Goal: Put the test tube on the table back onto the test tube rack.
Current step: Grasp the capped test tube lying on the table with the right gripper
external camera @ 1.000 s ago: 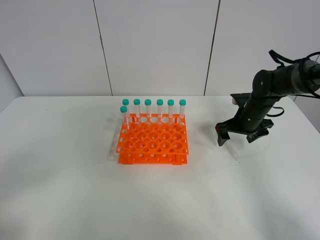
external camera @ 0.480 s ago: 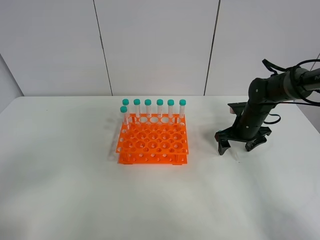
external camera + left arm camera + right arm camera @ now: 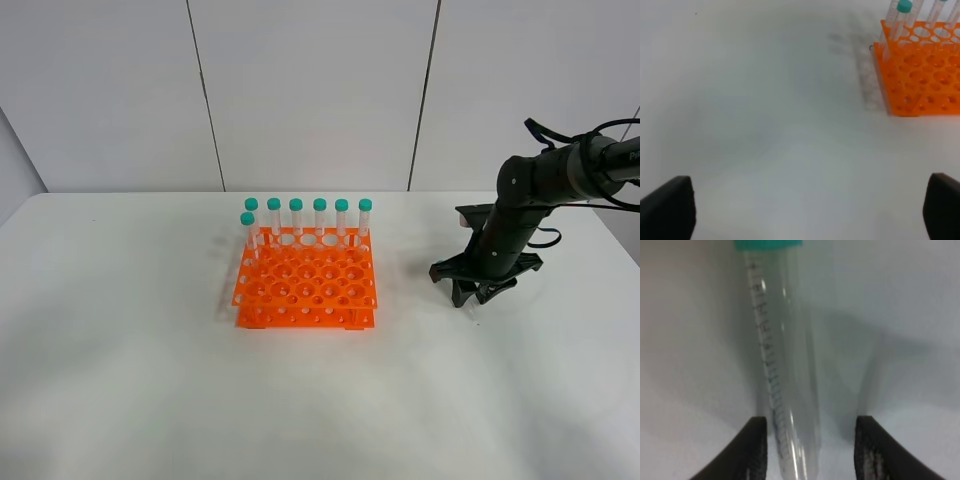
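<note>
White table (image 3: 150, 380), right hand (image 3: 810, 440) narrowly open astride test tube (image 3: 785, 365)

- The test tube (image 3: 787, 365) between the fingers (image 3: 756, 450) of the right end effector (image 3: 810, 450) is seen as clear, smooth, glossy plastic, and its cap (image 3: 769, 244) as opaque teal plastic.
- The fingers are finished in matt black.
- The tabletop (image 3: 150, 400) beneath is seen as white, matt and smooth.
- The test tube rack (image 3: 305, 285), well apart from that end effector, is seen as bright orange plastic.
</note>
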Action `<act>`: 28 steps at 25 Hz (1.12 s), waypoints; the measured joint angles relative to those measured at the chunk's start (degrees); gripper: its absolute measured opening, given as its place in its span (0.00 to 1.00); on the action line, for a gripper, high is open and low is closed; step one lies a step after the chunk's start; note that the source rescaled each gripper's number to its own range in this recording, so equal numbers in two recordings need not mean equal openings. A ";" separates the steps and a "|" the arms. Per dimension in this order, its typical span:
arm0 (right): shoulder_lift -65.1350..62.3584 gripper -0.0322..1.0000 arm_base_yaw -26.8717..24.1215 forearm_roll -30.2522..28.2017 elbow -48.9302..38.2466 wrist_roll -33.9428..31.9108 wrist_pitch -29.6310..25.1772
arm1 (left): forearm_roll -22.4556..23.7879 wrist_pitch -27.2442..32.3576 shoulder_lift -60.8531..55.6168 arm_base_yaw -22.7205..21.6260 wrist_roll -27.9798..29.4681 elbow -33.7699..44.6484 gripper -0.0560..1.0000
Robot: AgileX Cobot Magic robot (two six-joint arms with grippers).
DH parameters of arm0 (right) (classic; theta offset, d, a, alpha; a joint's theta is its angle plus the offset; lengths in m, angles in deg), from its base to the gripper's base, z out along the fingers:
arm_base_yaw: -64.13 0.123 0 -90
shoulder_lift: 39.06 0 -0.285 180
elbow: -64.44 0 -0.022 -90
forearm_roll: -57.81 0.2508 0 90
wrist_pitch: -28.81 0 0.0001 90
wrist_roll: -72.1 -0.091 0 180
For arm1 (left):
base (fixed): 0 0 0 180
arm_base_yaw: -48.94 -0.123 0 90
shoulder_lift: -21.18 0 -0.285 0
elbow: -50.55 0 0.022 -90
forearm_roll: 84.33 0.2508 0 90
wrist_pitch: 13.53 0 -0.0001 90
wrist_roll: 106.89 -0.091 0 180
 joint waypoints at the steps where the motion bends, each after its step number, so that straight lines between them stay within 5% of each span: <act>1: 0.00 0.35 0.00 0.00 0.00 0.00 0.00 | 0.00 0.00 0.00 0.00 0.00 0.00 1.00; 24: 0.07 0.34 0.00 0.00 0.00 0.05 0.68 | 0.00 0.00 0.00 0.00 0.00 0.00 1.00; 28: 0.07 0.23 0.00 0.00 0.00 0.05 -0.11 | 0.00 0.00 0.00 0.00 0.00 0.00 1.00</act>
